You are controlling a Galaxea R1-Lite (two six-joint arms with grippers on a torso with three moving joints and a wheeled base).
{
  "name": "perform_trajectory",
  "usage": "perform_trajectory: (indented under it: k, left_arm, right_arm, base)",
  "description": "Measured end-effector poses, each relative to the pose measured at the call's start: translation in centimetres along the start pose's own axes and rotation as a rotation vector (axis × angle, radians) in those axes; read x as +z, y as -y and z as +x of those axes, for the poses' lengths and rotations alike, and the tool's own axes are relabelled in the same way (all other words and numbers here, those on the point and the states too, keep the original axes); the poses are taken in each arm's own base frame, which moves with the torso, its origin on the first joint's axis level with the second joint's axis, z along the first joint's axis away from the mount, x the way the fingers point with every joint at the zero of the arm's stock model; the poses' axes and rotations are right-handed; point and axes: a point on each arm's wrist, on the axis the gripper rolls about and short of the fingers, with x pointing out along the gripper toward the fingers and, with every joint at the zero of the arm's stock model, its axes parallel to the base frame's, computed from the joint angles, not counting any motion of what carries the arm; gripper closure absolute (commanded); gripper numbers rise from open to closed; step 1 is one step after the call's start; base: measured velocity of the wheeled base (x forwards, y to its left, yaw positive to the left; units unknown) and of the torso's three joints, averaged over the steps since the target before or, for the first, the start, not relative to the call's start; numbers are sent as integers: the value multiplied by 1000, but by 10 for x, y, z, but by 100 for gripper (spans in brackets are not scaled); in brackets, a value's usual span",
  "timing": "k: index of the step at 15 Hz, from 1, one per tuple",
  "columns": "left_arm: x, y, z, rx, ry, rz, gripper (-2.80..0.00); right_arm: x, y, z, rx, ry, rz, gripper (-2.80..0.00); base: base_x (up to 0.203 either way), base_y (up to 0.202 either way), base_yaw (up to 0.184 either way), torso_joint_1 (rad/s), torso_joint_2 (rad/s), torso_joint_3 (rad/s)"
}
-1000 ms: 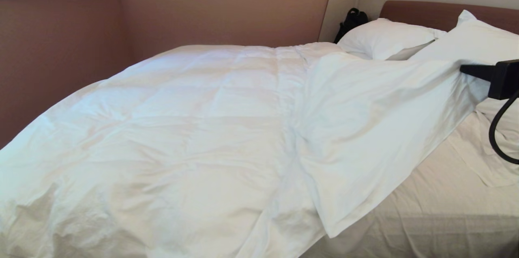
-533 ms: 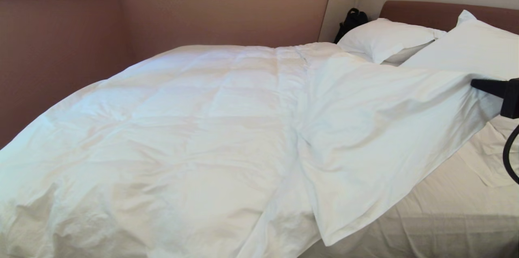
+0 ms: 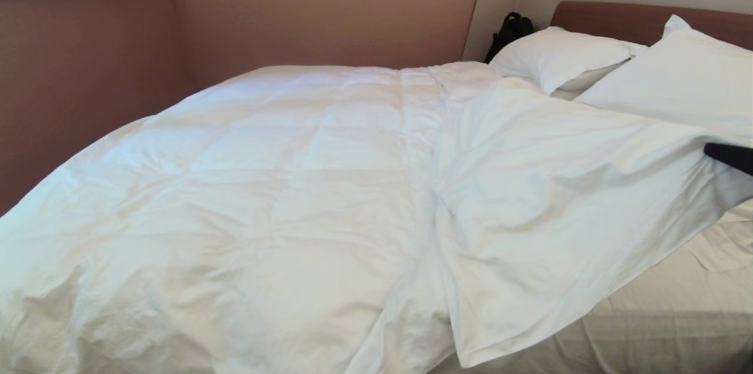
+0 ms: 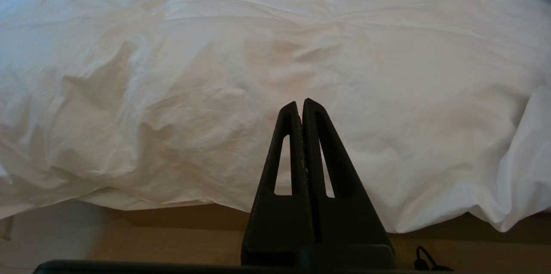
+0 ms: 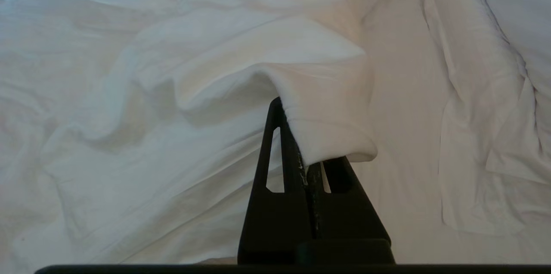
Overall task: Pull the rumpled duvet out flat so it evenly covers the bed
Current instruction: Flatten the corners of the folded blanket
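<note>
The puffy white duvet (image 3: 265, 186) covers the left and middle of the bed (image 3: 659, 315), with a flap (image 3: 559, 197) folded over toward the right. My right gripper (image 3: 715, 153) shows at the head view's right edge, shut on the flap's edge. In the right wrist view the duvet (image 5: 275, 50) bunches over my right gripper (image 5: 286, 112), which pinches its hem. The bare sheet (image 5: 404, 93) lies beside it. My left gripper (image 4: 300, 104) is shut on nothing, parked low by the duvet (image 4: 258, 50) hanging over the bed's near edge.
Two white pillows (image 3: 559, 53) (image 3: 682, 77) lean at the brown headboard (image 3: 623, 18). A black bag (image 3: 509, 30) sits in the corner behind them. A pink wall (image 3: 88, 80) runs along the bed's far left side. Wooden floor (image 4: 129, 239) shows below the duvet's hanging edge.
My right gripper has moved down and rightward toward the near side of the bed, dragging the duvet flap with it. More sheet is covered. The left gripper has stayed still.
</note>
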Motion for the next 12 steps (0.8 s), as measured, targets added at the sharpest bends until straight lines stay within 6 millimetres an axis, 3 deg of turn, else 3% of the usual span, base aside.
perform_trajectory:
  k: [12]
  left_arm:
    - [0, 0, 0, 0, 0, 0, 0]
  right_arm:
    - [-35, -17, -52, -31, 25, -11, 0]
  base:
    - [0, 0, 0, 0, 0, 0]
